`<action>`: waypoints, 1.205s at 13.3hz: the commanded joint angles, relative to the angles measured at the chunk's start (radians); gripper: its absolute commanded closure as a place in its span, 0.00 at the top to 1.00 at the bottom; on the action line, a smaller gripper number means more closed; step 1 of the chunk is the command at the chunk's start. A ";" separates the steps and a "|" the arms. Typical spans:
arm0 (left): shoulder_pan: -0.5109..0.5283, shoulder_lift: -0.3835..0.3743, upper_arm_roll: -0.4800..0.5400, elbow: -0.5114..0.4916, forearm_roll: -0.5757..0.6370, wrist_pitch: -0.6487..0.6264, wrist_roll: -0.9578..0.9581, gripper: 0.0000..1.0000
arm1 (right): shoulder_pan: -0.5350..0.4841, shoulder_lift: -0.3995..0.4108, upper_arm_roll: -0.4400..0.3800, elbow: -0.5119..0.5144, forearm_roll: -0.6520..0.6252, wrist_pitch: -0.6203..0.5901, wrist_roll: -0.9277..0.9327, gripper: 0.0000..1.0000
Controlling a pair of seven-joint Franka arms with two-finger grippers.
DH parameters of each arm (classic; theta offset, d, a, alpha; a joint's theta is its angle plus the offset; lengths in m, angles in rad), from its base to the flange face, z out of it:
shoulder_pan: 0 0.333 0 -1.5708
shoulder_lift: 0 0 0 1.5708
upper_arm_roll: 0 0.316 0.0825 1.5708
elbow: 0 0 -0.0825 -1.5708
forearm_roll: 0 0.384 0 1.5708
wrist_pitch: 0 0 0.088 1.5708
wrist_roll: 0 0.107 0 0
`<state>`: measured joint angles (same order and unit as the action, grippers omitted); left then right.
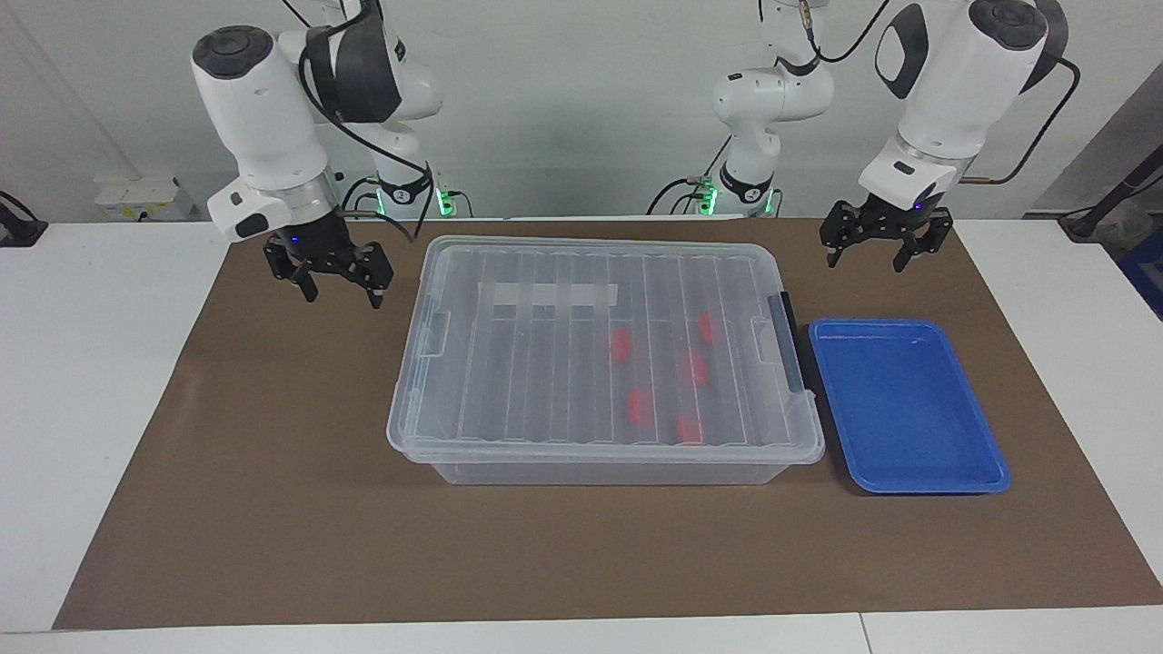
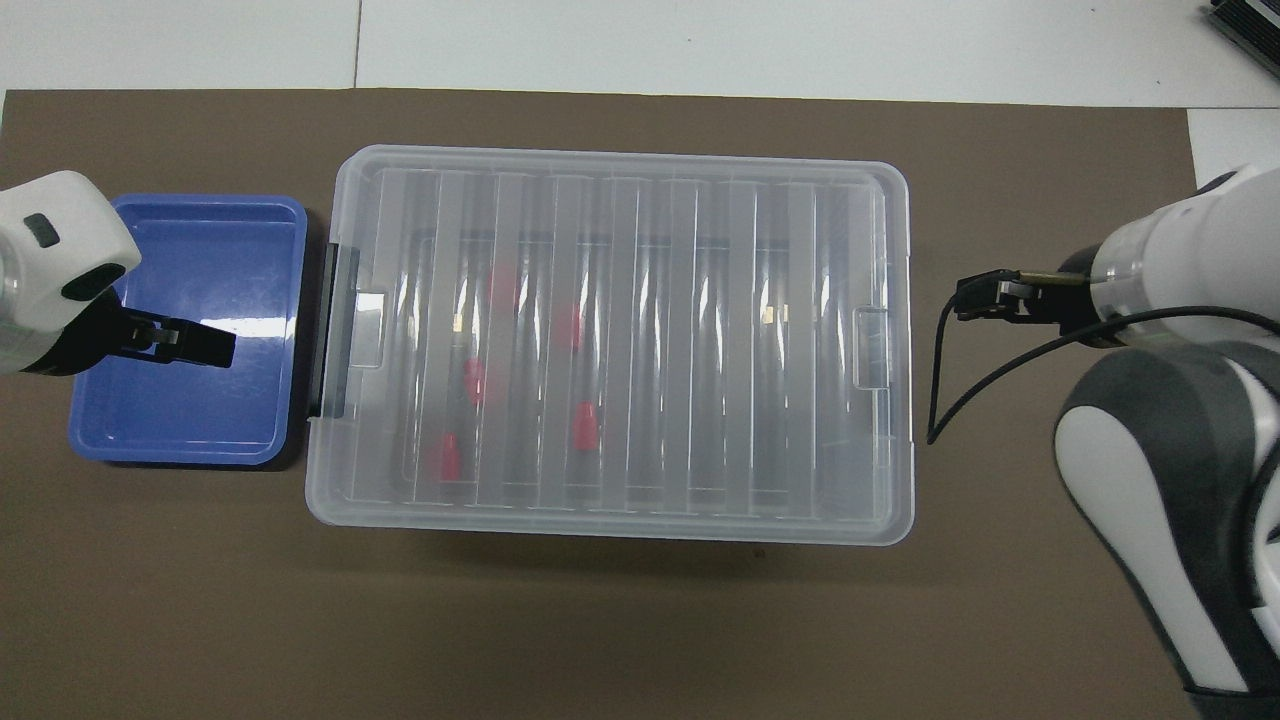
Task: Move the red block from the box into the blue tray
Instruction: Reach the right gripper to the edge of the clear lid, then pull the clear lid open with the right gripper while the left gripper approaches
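Opening the box (image 1: 604, 350) comes first: bring the spread-fingered, empty right gripper (image 1: 332, 272) from the frame's upper left squarely onto the lid's end tab, red block (image 1: 621, 345) visible beneath the lid, while the released left gripper (image 1: 874, 243) waits above the blue tray (image 1: 909, 472).

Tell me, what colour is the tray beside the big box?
Bright blue tray, clearest in the facing view.

five red blocks (image 1: 620, 345) in one lidded box (image 1: 509, 363), one blue tray (image 1: 909, 409), two grippers.
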<state>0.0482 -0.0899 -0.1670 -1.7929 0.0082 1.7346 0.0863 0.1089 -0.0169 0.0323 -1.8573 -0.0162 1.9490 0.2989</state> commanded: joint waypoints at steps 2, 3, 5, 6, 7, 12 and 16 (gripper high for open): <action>0.009 -0.024 -0.003 -0.019 0.016 -0.006 0.015 1.00 | 0.058 -0.011 0.005 -0.127 0.018 0.134 0.063 1.00; 0.010 -0.024 -0.003 -0.019 0.015 -0.004 0.015 1.00 | 0.066 -0.011 0.005 -0.146 0.016 0.146 0.074 1.00; 0.010 -0.024 -0.003 -0.019 0.016 -0.004 0.015 1.00 | 0.080 -0.017 0.005 -0.178 0.018 0.151 0.077 1.00; 0.010 -0.024 -0.003 -0.019 0.016 -0.004 0.015 1.00 | 0.078 -0.023 0.003 -0.193 0.018 0.151 0.075 1.00; 0.010 -0.024 -0.003 -0.019 0.016 -0.006 0.016 1.00 | 0.071 -0.026 0.003 -0.207 0.016 0.151 0.068 1.00; 0.010 -0.024 -0.003 -0.016 0.016 -0.003 0.015 1.00 | 0.012 -0.040 0.001 -0.233 0.016 0.143 -0.007 1.00; 0.007 -0.024 -0.003 -0.016 0.015 -0.001 0.001 1.00 | -0.075 -0.040 0.001 -0.232 0.016 0.125 -0.127 1.00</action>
<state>0.0482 -0.0907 -0.1670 -1.7929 0.0082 1.7346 0.0866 0.0818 -0.0292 0.0283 -2.0591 -0.0153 2.0735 0.2346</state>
